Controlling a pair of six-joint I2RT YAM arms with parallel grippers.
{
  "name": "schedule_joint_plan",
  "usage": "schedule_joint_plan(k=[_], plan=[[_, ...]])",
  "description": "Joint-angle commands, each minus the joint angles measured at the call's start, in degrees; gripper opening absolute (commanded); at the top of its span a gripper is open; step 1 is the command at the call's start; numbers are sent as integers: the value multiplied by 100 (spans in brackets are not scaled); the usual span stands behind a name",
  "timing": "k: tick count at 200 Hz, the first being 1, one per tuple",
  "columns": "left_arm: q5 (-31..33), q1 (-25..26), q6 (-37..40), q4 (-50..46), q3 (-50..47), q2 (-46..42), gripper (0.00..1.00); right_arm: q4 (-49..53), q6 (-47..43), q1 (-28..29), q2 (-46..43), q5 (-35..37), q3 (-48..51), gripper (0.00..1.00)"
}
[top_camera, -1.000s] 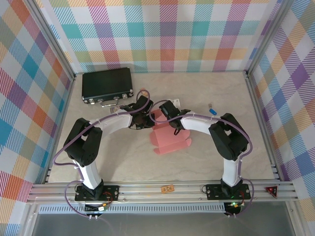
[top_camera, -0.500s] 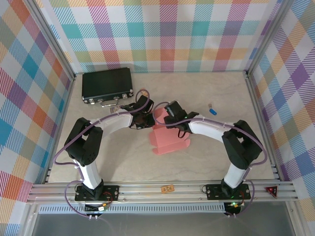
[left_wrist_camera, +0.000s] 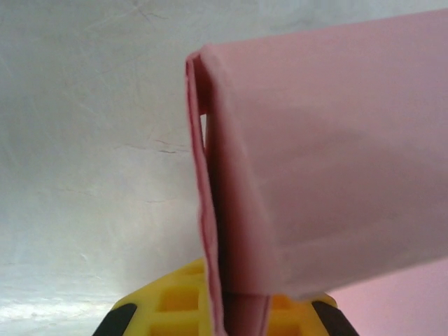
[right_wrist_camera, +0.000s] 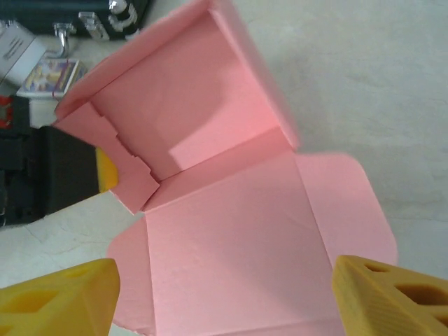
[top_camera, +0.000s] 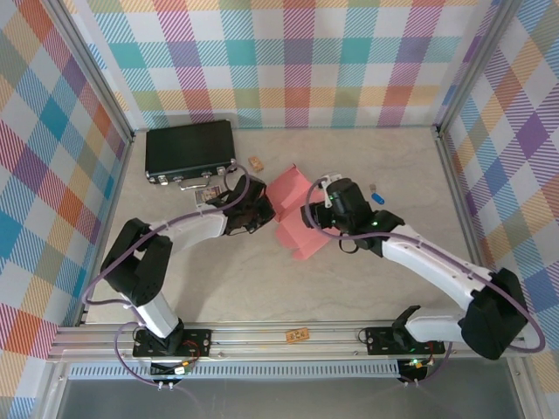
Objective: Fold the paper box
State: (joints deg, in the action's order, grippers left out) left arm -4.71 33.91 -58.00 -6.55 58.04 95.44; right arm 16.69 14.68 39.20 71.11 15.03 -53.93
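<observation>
Salmon-pink paper box (top_camera: pixel 297 234), half-folded: 1 end raised into walls, other panel and flaps unfolded.

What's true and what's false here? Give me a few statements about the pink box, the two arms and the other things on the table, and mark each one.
1. The left fingers are shut on a wall of the paper box. True.
2. The right fingers clamp the paper box. False: they stand wide open above its flat panel.
3. The black case lies in the far left corner of the table. True.
4. The tan block sits inside the paper box. False: it lies on the table between the black case and the paper box.
</observation>
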Motion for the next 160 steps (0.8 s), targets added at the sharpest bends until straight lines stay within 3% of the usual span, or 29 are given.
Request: schedule_joint_plan(k=[1,28,68,96,137,160], plan=[[13,138,-1721,986,-470,-377,0,614,449,-352,-318,-285,93,79],[111,315,-2799,837,-613,-598,0,942,579,-686,-673,-534,78,79],[59,618,-4450,-431,-489,-823,0,1365,702,-989,-833,-691,-12,79],[-268,885,-5594,5,-880,-884,0,1416,734,-1006,-861,-654,23,79],[-297,1251,-6012,-304,-831,-877,7,1475,832,-1065,-932,-474,65,79],[-197,1359,-6471,109,-1229,-920,8,1476,859,-1097,-963,-516,83,79]])
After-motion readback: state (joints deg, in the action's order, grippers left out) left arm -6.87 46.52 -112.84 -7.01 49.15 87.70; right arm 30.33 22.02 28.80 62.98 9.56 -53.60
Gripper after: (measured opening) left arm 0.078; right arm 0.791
